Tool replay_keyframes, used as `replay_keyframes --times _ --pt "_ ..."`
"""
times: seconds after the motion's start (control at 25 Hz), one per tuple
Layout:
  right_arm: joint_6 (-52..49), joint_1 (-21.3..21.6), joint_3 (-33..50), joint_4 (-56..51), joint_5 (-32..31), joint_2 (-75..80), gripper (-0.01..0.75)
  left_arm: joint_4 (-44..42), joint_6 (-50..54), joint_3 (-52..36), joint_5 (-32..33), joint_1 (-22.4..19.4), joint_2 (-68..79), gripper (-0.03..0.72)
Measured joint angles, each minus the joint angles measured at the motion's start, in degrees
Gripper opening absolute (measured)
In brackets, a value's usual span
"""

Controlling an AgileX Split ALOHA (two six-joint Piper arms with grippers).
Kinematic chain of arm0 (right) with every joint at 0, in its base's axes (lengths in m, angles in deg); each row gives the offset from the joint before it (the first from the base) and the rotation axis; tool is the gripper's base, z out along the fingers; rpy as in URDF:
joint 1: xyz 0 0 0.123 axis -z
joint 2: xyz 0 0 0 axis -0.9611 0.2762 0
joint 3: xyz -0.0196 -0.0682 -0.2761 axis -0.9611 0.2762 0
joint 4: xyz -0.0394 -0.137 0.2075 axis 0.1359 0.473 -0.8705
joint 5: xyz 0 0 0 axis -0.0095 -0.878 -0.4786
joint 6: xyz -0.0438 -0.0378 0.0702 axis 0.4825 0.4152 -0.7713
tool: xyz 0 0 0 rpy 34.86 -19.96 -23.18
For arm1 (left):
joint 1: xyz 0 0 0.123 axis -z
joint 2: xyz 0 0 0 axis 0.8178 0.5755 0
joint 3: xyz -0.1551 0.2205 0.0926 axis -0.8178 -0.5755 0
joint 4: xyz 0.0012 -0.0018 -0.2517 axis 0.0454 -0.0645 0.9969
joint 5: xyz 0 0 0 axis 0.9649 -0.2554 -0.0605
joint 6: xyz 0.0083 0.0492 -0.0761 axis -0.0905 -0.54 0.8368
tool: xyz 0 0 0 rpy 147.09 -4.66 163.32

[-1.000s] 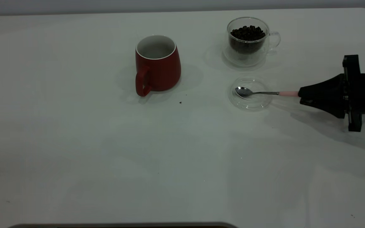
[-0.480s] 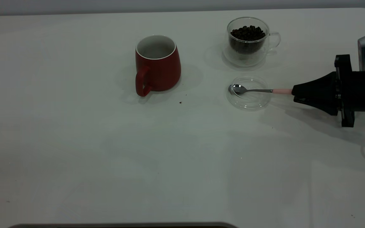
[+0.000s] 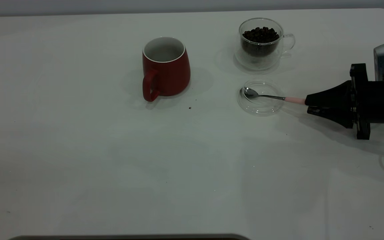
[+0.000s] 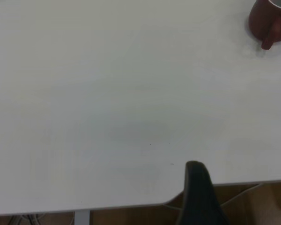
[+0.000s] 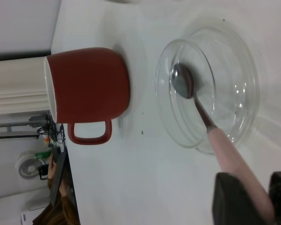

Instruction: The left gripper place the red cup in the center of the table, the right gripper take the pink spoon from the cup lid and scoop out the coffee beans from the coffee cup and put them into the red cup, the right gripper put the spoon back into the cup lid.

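Note:
The red cup [image 3: 167,70] stands upright mid-table, handle toward the front; it also shows in the left wrist view [image 4: 269,21] and the right wrist view [image 5: 89,84]. The coffee cup [image 3: 261,43] with coffee beans [image 3: 260,34] stands at the back right. The cup lid [image 3: 263,106] lies in front of it, also seen in the right wrist view [image 5: 239,93]. The pink spoon [image 3: 268,96] has its bowl [image 5: 182,82] in the lid. My right gripper [image 3: 308,101] is opening around the spoon's pink handle [image 5: 234,159], low over the table [image 3: 78,150]. One dark finger [image 4: 198,187] of the left gripper shows.
A few dark specks [image 3: 189,107] lie in front of the red cup. The table's near edge and a rounded corner [image 4: 168,202] show in the left wrist view, with the left arm parked past that edge. The right table edge is behind the right arm.
My right gripper has moved left toward the lid with the spoon, then dropped slightly. The spoon's bowl has slid to the lid's left side and the handle now slopes down to the gripper.

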Motion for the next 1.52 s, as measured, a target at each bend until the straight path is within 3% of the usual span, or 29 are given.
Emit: replay_keyframes --times 0.24,0.36,0.56,0.84,1.08,1.32,1.52 --pt "0.0 0.0 0.0 0.0 -1.0 0.0 0.521 0.0 0.0 0.0 0.0 0.0 0.0 0.529" --pt "-0.4 0.3 0.1 0.3 -1.0 -0.6 0.569 0.0 0.0 0.0 0.0 0.0 0.0 0.529" --pt "-3.3 3.6 3.4 2.4 0.6 -6.2 0.577 0.0 0.0 0.0 0.0 0.0 0.0 0.529" --pt "-9.6 9.1 11.9 10.3 10.9 -20.2 0.577 0.0 0.1 0.0 0.0 0.0 0.0 0.529" --pt "-31.0 9.1 13.9 32.4 18.8 -37.7 0.577 0.0 0.1 0.0 0.0 0.0 0.0 0.529" --pt "-60.3 7.0 14.3 61.5 15.2 -62.2 0.577 0.0 0.1 0.0 0.0 0.0 0.0 0.529" --pt "-71.1 6.8 14.7 78.6 6.1 -83.1 0.577 0.0 0.1 0.0 0.0 0.0 0.0 0.529"
